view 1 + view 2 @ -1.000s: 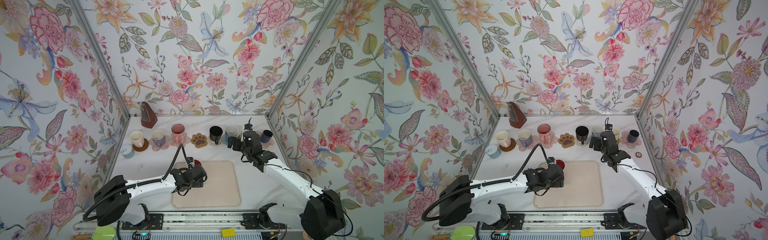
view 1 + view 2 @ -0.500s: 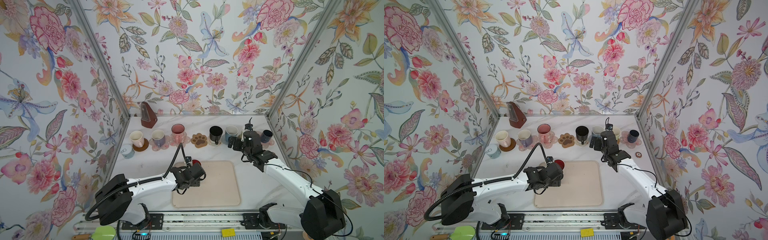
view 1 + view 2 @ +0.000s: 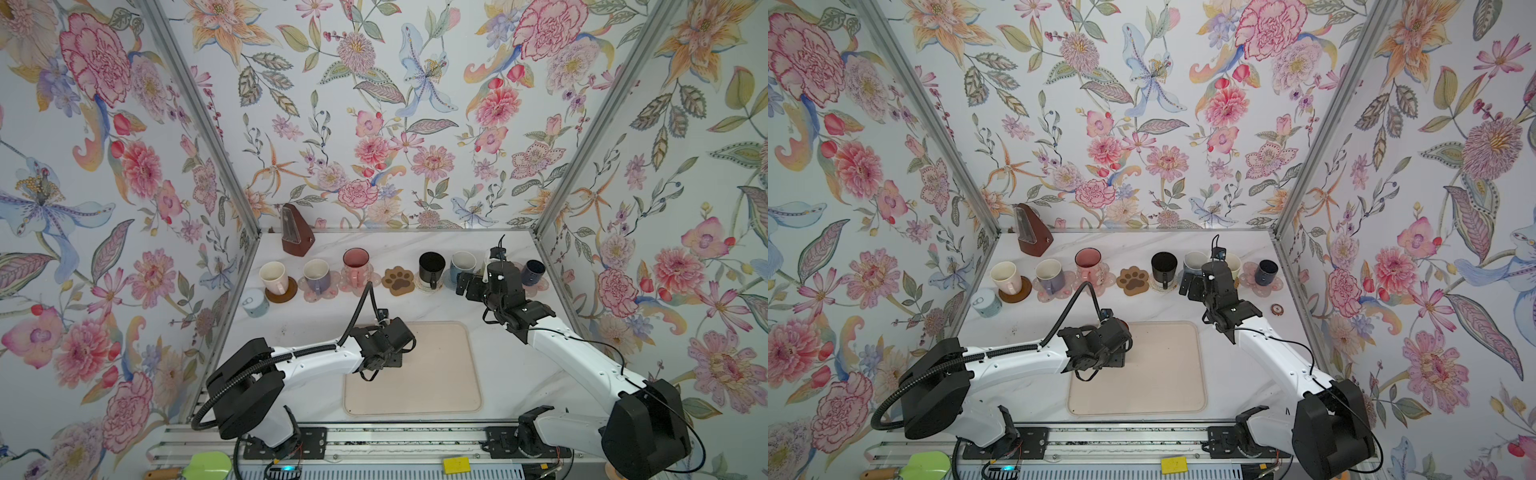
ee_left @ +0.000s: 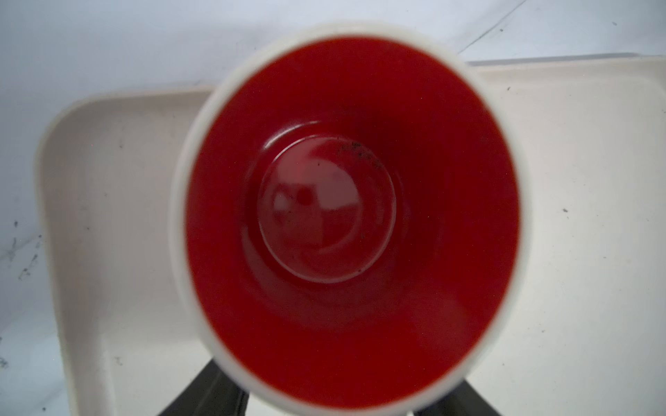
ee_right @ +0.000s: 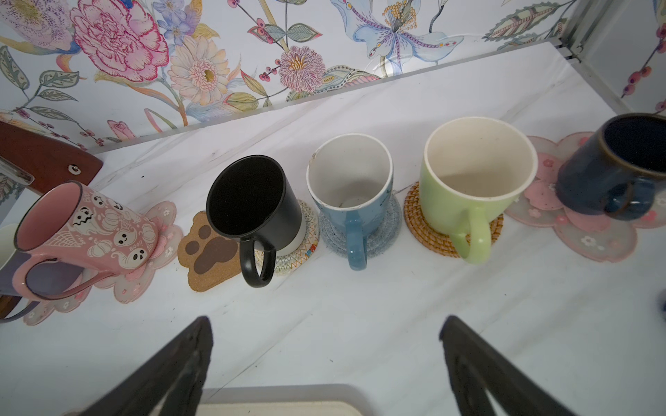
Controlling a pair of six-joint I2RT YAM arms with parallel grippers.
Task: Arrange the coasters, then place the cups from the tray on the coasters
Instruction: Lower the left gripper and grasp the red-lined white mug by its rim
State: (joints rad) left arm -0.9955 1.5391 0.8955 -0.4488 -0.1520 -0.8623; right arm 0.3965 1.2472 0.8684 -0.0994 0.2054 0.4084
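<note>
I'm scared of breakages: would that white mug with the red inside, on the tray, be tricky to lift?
The red-inside mug looks rigid and glazed. Its bottom mirrors light, so the smooth walls may slip in a loose pinch. It looks deep, so a shove near the rim could tip it. It would probably chip if dropped on the tray.

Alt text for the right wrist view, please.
A row of mugs on coasters: pink ghost-print mug, black mug, blue mug, light green mug, navy mug. The paw print coaster is bare. The right tool hangs open in front.
</note>
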